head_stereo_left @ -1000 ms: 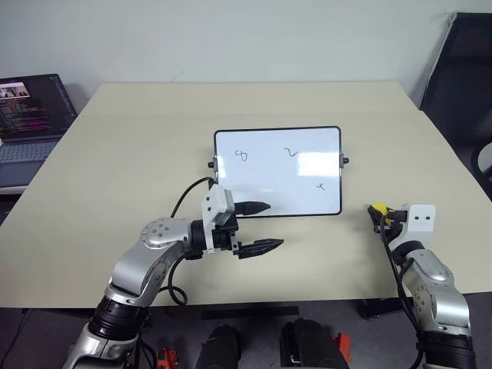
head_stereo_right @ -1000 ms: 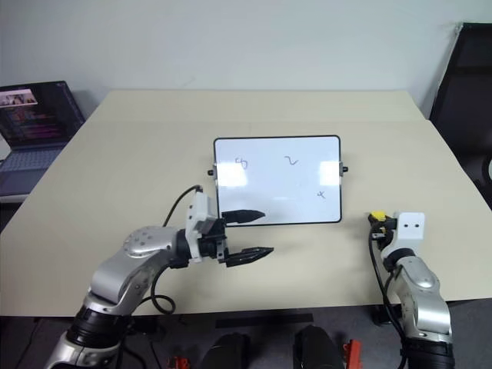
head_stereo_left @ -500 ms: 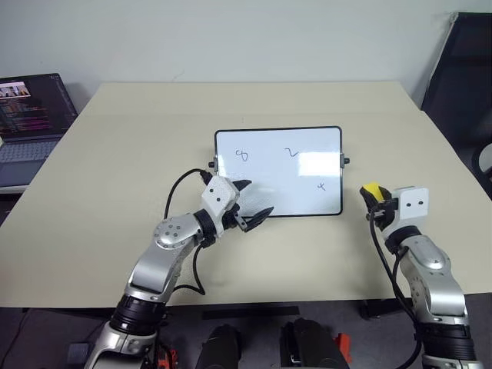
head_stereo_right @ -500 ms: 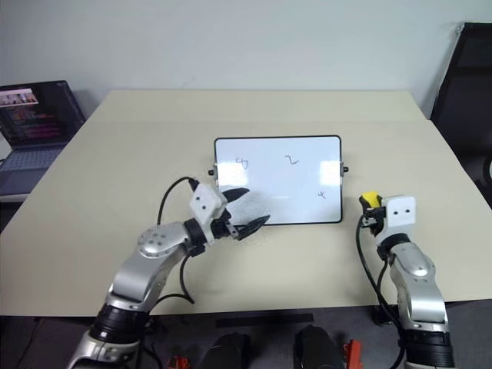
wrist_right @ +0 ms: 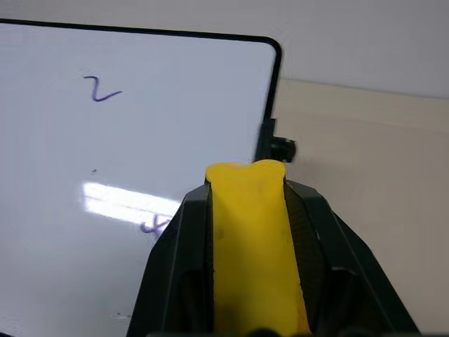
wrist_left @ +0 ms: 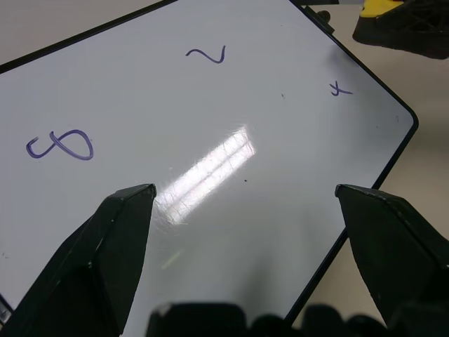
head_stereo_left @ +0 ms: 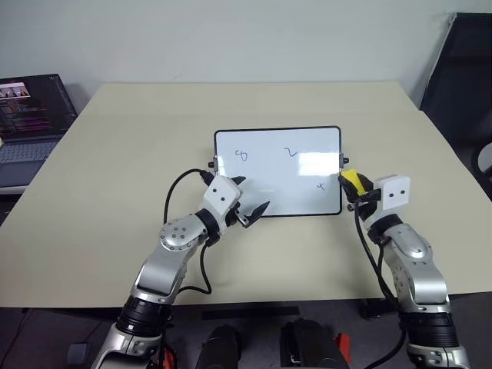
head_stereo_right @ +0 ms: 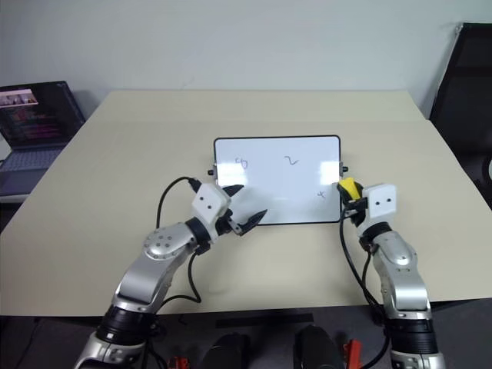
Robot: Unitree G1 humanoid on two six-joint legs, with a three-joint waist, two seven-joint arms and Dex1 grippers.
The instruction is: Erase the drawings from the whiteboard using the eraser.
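Stage of the erasing task, seen from the head and both wrists. The whiteboard (head_stereo_left: 278, 171) stands propped up near the middle of the desk (head_stereo_left: 115, 154), its long sides running left to right. All three drawings (wrist_left: 62, 145) are intact: a looped figure toward the board's left, a wavy stroke (wrist_left: 206, 55) near its upper middle, and a small cross-like mark (wrist_right: 155, 225) toward its lower right; no smear or wiped band shows on the white surface, so erasing is judged not yet begun. The right tool (head_stereo_left: 353, 187) is clamped on the eraser (head_stereo_left: 351, 181), the yellow block pinched between the two black fingers (wrist_right: 312, 232) and projecting ahead of them, at the board's right short edge just beside the black knob (wrist_right: 283, 149); whether the eraser touches the board cannot be told. The left tool (head_stereo_left: 246, 198) has its fingers (wrist_left: 119, 232) spread wide and holds nothing, poised at the board's lower left corner, plausibly to steady it. Done: the eraser is picked up and brought to the board. Left: wiping away all three marks, the nearest being the cross-like one.
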